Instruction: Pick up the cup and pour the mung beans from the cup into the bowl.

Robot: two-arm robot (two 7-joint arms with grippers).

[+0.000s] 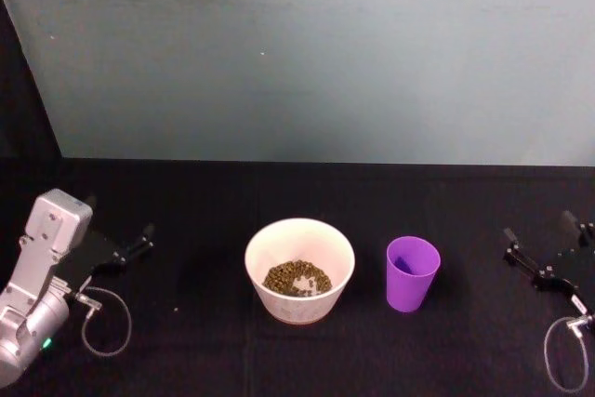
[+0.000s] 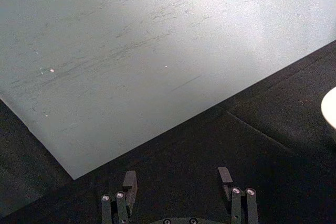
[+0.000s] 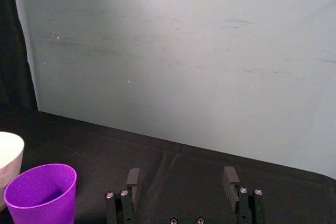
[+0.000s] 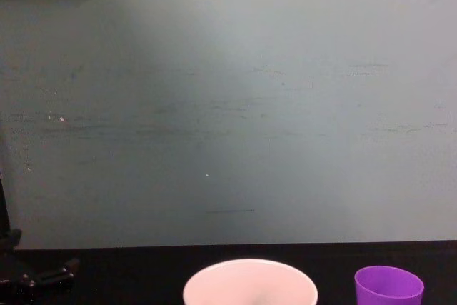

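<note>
The white bowl stands at the table's middle with a heap of mung beans inside. Just to its right, the purple cup stands upright, and its inside shows only purple. My left gripper rests open far to the left of the bowl, holding nothing. My right gripper is open at the far right, well apart from the cup. In the right wrist view the cup and the bowl's edge lie to the left of the open right gripper. The left wrist view has the left gripper with a sliver of bowl.
A black cloth covers the table, and a pale green wall rises behind it. Cable loops hang by each wrist, one left and one right. From the chest view, the bowl and cup sit low.
</note>
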